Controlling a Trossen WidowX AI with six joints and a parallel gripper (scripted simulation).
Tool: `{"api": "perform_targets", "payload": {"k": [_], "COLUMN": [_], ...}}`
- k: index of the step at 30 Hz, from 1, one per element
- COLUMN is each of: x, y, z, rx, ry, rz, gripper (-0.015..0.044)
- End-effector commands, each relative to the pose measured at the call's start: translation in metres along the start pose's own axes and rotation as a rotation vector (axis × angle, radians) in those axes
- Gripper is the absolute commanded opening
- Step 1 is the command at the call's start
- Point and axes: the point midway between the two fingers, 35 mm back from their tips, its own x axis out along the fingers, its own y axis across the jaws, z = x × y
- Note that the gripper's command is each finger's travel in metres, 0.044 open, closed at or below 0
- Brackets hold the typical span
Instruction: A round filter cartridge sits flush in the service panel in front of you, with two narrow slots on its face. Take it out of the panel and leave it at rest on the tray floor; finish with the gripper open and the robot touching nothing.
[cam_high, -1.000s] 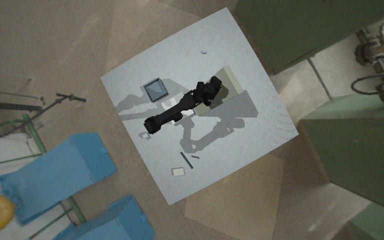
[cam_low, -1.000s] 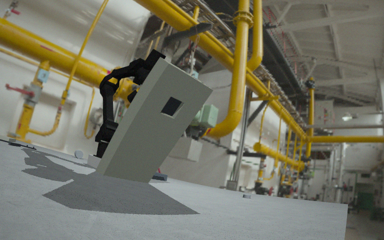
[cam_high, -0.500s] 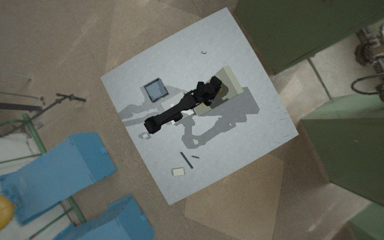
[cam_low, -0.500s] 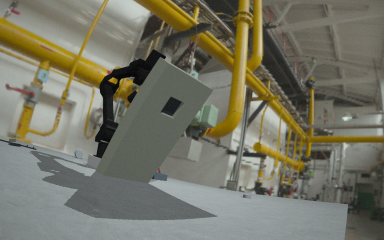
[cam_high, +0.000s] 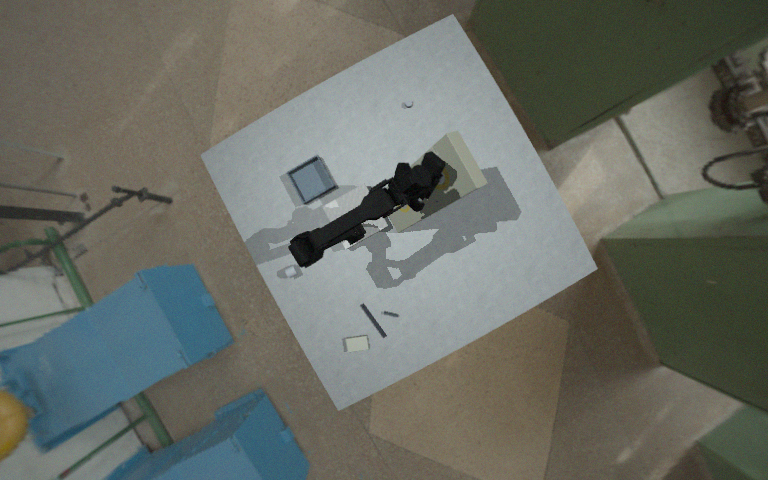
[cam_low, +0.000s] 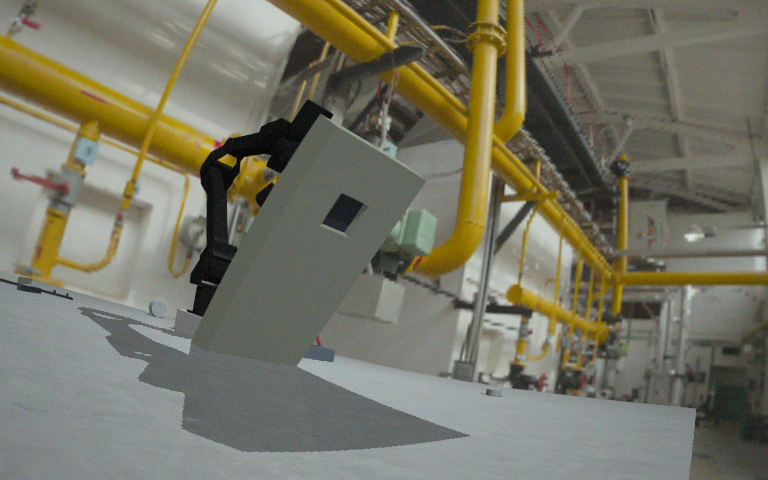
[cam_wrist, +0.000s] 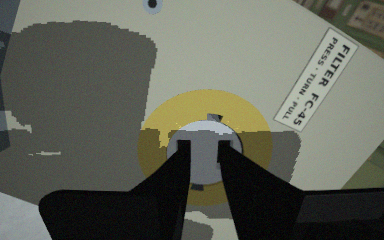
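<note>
Cartridge, round and pale grey (cam_wrist: 205, 167), seated in beige slanted service panel (cam_wrist: 225, 50), face level with surrounding flat yellow ring (cam_wrist: 210, 102). Not out of the panel. Small dark notch (cam_wrist: 215, 117) at upper rim of cartridge face. Lower half of ring and cartridge in shadow.

Black parallel-jaw gripper (cam_wrist: 204, 145) pressed up to cartridge face, fingertips set at the two narrow slots, one per slot; depth of entry not discernible. Fingers drawn in narrow, slim strip of grey face visible between them, not clamped on anything.

White rectangular label (cam_wrist: 316, 80) on panel, upper right of ring, reading "FILTER FC-45 / PRESS · TURN · PULL". Small round blue-grey fastener (cam_wrist: 152, 4) at top edge of wrist view.

In exterior view, panel (cam_low: 294, 271) leaning back, tilted away from vertical, with dark square opening (cam_low: 342, 213) in rear face. Black jointed arm (cam_low: 215, 186) rising behind it and bending over top edge.

In top view, arm (cam_high: 351, 220) stretched from base toward panel (cam_high: 461, 155). Shallow square blue-grey tray (cam_high: 290, 181) well apart from panel, beside arm's near end, holding nothing visible. All standing on pale grey square table top (cam_high: 453, 294). Thin dark bar (cam_high: 373, 320) and small cream block (cam_high: 356, 343) lying near table's lower edge, apart from arm.
</note>
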Motion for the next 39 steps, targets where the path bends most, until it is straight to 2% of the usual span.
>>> {"api": "perform_targets", "payload": {"k": [1, 15, 24, 25, 28, 39], "x": [0.0029, 0.0068, 0.0035, 0.0035, 0.0036, 0.0073], "y": [-0.0002, -0.0003, 0.0001, 0.0001, 0.0001, -0.0003], "z": [0.0006, 0.0006, 0.0001, 0.0001, 0.0001, 0.0005], "rx": [-0.003, -0.003, 0.0, 0.0, 0.006, 0.335], "ry": [-0.003, -0.003, 0.0, 0.0, -0.001, -0.003], "rz": [-0.003, -0.003, -0.001, -0.001, -0.001, -0.003], "gripper": [0.009, 0.009, 0.003, 0.0004, 0.0, 0.0]}}
